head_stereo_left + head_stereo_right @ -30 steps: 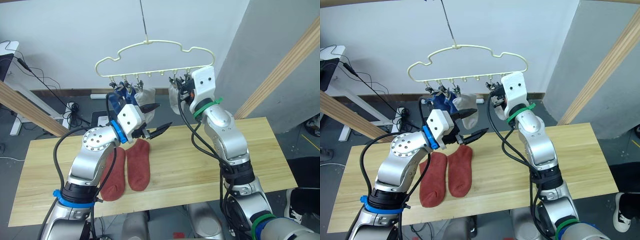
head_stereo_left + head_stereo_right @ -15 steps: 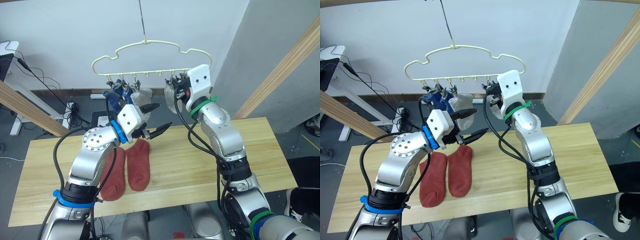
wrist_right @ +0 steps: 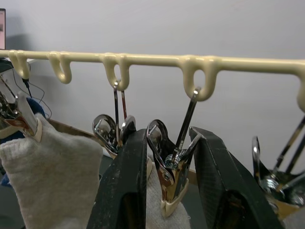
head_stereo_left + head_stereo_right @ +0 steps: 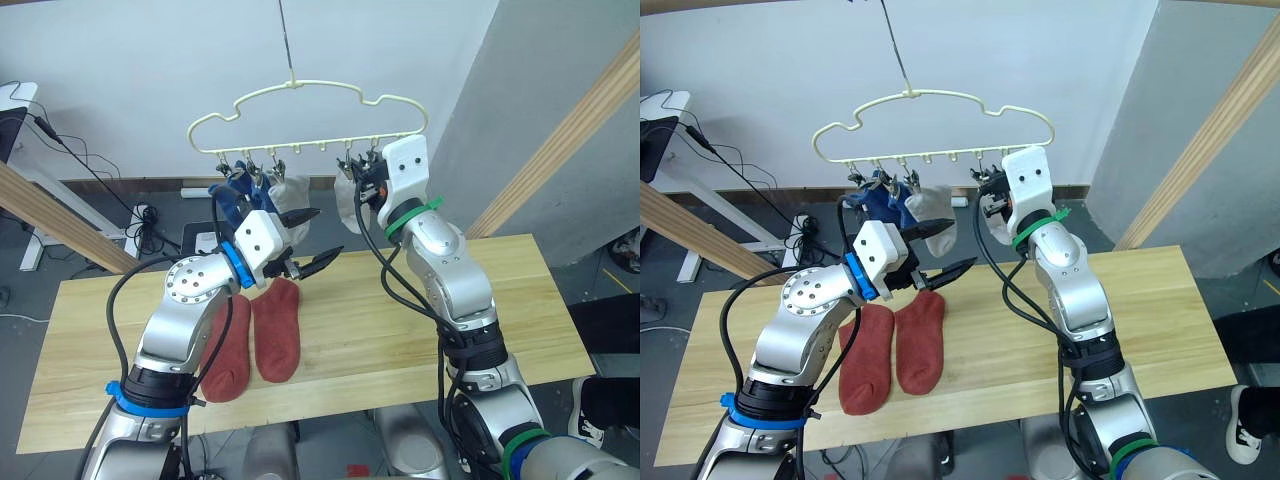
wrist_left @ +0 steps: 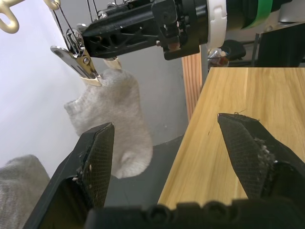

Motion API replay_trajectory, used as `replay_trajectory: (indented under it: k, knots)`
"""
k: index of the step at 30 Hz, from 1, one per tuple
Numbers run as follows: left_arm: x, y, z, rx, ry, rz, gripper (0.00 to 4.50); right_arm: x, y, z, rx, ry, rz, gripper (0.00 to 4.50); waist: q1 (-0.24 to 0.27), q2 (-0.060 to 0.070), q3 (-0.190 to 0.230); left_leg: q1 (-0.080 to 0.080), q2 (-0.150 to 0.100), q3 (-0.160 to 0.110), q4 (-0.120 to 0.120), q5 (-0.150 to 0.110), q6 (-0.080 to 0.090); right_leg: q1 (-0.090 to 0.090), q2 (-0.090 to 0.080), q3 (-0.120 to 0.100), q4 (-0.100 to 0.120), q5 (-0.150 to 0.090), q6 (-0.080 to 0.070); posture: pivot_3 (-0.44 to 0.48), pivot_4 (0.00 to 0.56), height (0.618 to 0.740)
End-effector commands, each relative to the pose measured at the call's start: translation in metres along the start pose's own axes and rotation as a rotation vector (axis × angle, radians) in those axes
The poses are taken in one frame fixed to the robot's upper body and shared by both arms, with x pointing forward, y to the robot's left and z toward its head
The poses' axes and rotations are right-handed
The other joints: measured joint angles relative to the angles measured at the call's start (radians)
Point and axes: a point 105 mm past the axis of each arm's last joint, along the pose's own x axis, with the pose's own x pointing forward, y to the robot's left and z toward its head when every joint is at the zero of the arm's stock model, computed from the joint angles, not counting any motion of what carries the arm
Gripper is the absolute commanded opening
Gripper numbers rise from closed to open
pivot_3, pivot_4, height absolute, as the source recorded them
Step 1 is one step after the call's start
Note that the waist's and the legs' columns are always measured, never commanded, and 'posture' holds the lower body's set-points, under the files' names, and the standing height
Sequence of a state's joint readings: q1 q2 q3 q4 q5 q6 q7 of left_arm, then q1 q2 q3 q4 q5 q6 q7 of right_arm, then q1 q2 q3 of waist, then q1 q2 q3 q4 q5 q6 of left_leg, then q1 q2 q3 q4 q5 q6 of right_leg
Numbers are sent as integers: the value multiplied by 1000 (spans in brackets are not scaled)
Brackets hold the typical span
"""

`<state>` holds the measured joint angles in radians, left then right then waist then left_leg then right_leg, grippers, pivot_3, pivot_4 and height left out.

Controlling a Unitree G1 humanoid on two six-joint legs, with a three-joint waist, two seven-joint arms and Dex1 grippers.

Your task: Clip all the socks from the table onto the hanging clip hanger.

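Socks are hanging on the clip hanger [image 4: 300, 110] already: 2 blue socks [image 4: 232, 197] on the robot's left side, then a grey sock [image 4: 289, 192] next to them, and another grey sock [image 4: 345, 203] further along to the right. That is making 4 socks up, as far as I can see. 2 red socks [image 4: 255, 336] are lying flat on the table [image 4: 420, 335], side by side, near the left arm. Those 2 are not clipped yet, so the job looks a bit more than half done.

The right gripper [image 3: 167, 191] is reaching up at the hanger. Its 2 black fingers are sitting on both sides of a metal clip [image 3: 169, 174], and that clip is biting the top of the second grey sock. I cannot tell if the fingers are squeezing the clip or just sitting beside it.

The left gripper [image 4: 315, 240] is hanging in the air above the red socks, below the hanger. Its fingers are spread wide apart and it is carrying nothing.

I think the red socks need picking up next, 1 at a time.
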<state>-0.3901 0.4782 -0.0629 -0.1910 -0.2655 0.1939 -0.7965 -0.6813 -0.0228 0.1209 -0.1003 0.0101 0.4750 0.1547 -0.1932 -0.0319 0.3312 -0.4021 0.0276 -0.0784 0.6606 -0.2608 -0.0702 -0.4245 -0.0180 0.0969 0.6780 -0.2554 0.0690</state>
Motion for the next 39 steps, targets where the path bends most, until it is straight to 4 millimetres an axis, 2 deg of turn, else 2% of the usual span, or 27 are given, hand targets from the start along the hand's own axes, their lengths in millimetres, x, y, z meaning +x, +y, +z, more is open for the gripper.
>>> replay_trajectory:
  k: [1, 5, 8, 10, 15, 27, 39]
  knots:
    - [0, -2, 7, 28, -30, -4, 3821, -4, 1, 17, -19, -57, -5, 1430, 0, 0, 0, 0, 0, 0, 0, 0, 0, 0, 0, 0, 0, 0, 0, -210, 285, 740]
    - [0, -2, 7, 29, -31, -6, 3821, -7, -1, 18, -13, -67, -15, 1430, 0, 0, 0, 0, 0, 0, 0, 0, 0, 0, 0, 0, 0, 0, 0, -210, 285, 740]
    - [1, -2, 6, 29, -31, -7, 3821, -8, -2, 17, -15, -62, -20, 1983, 0, 0, 0, 0, 0, 0, 0, 0, 0, 0, 0, 0, 0, 0, 0, -217, 281, 740]
    - [1, -2, 6, 29, -33, -7, 3821, -7, -2, 17, -21, -58, -23, 2585, 0, 0, 0, 0, 0, 0, 0, 0, 0, 0, 0, 0, 0, 0, 0, -217, 281, 740]
    - [1, -2, 6, 31, -34, -7, 3821, -8, -3, 17, -29, -55, -26, 2585, 0, 0, 0, 0, 0, 0, 0, 0, 0, 0, 0, 0, 0, 0, 0, -216, 278, 740]
    - [1, -1, 5, 34, -32, -9, 3821, -27, -3, 19, -35, -39, -54, 2585, 0, 0, 0, 0, 0, 0, 0, 0, 0, 0, 0, 0, 0, 0, 0, -225, 279, 740]
    - [2, 0, 4, 36, -31, -8, 3821, -16, 4, 21, -8, -48, -33, 2585, -1, 0, 0, 0, 0, 0, 0, 0, 0, 0, 0, 0, 0, 0, 0, -224, 279, 740]
